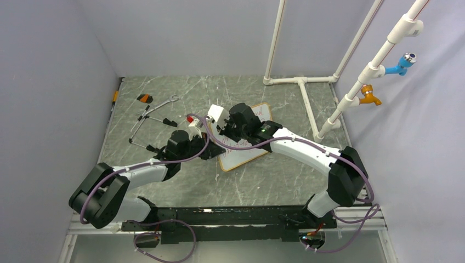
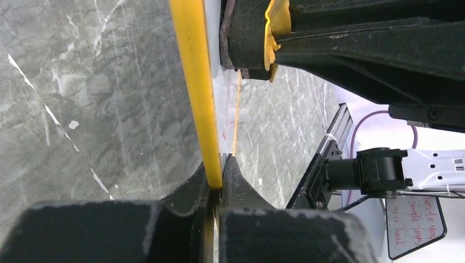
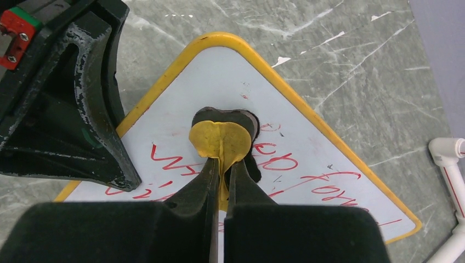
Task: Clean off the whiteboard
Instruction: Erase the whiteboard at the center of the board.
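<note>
Top view: the whiteboard (image 1: pixel 241 158) is held up over the middle of the bench (image 1: pixel 181 189), under both arms. Left wrist view: the left tool (image 2: pixel 221 164) pinches its yellow frame at the board's 9 o'clock edge. Right wrist view: the right tool (image 3: pixel 224 164) clamps a yellow eraser (image 3: pixel 219 137) against the red writing. The board looks thin, stiff, light and probably slippery, so it is best held by the frame.

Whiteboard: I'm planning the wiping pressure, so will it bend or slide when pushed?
Probably stiff: in the left wrist view the whiteboard shows a straight yellow edge leaving the shut left tool. Likely light, since it looks very thin edge-on. It might slide on the smooth stone table if unclamped.
</note>
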Robot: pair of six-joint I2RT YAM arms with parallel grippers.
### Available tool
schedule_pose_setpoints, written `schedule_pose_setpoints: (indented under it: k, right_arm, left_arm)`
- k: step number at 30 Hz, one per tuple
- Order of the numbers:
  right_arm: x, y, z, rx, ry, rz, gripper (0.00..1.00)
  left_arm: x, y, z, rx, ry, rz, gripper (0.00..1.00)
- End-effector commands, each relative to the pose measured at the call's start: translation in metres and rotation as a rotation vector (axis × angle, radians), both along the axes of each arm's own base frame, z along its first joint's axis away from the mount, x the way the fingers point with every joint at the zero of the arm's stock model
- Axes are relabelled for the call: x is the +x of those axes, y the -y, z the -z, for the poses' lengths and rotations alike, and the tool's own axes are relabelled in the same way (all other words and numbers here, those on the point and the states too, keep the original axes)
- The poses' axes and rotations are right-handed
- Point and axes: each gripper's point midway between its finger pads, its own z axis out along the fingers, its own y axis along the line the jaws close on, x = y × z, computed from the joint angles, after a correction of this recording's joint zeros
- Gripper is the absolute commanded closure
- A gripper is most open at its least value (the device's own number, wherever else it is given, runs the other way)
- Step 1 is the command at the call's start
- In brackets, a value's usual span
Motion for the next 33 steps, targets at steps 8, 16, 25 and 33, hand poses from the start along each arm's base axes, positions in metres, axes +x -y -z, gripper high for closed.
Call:
schedule_pose_setpoints:
  k: [8,16,25,33]
  right_arm:
    - [-0.02,-0.022,0.019,-0.009,-0.093,-0.201,1.0]
    - [0.018,0.0,-0.001,0.03,0.014,0.018,1.0]
    - [0.034,0.017,0.0,0.023,0.006,0.078,1.0]
    - [0.0,0.005,0.001,0.063,-0.086,-0.108,1.0]
  left_arm:
    - [-0.031,0.03,-0.043,-0.035,0.254,0.257,1.0]
    - [-0.036,0.038,-0.034,-0.019,0.227,0.284,1.0]
    - [-0.036,0.045,-0.032,-0.009,0.217,0.311,1.0]
    - [-0.038,0.041,-0.027,0.008,0.213,0.306,1.0]
